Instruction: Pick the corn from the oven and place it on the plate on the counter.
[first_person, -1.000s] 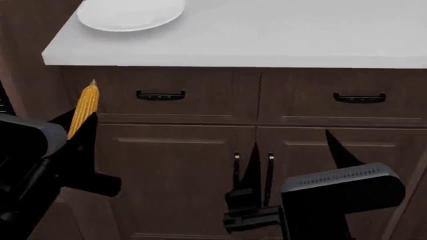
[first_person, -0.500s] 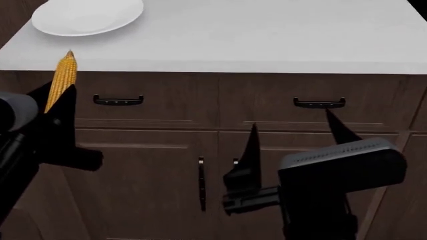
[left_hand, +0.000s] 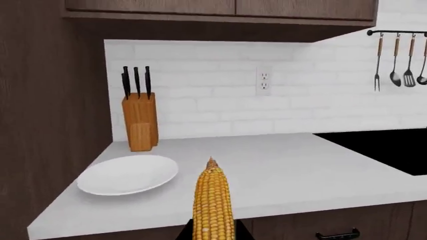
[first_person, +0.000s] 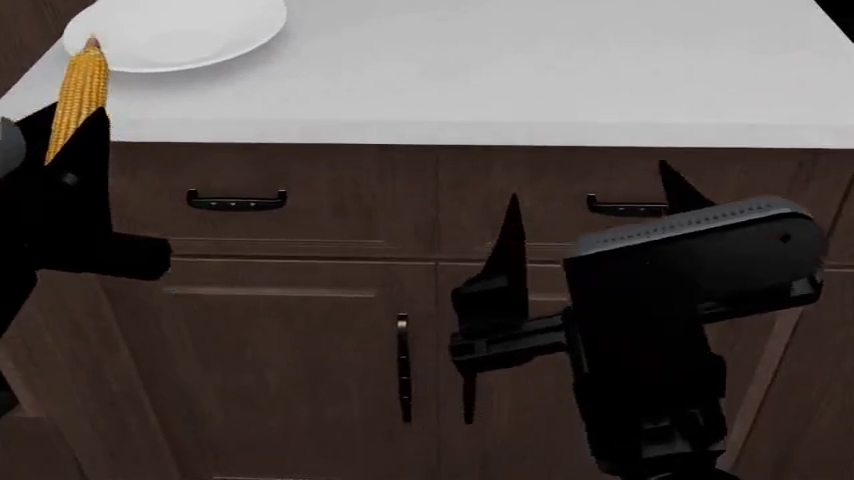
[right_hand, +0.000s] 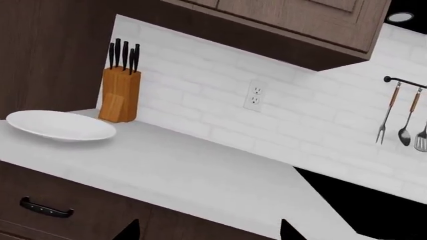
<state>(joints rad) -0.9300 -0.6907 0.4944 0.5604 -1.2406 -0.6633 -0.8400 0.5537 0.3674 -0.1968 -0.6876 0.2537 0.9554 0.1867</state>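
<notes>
The left hand (first_person: 67, 150) grips the corn (first_person: 78, 95) upright, tip just short of the plate (first_person: 187, 35) on the worktop (first_person: 534, 70), evidently for placement; the right hand (first_person: 587, 225) hangs open below the worktop.

The pale counter (left_hand: 287, 170) carries the white plate (left_hand: 127, 173) and a wooden knife block (left_hand: 139, 122).

the corn (left_hand: 213, 205) is yellow-orange with neat rows of kernels and a browner tip. the plate (left_hand: 127, 174) is plain white; the counter (first_person: 534, 70) is pale grey-white. the cabinets (first_person: 334, 300) are dark brown with black handles (first_person: 236, 201). the knife block (left_hand: 140, 127) is orange-brown wood, and the backsplash (right_hand: 267, 115) is white brick.
</notes>
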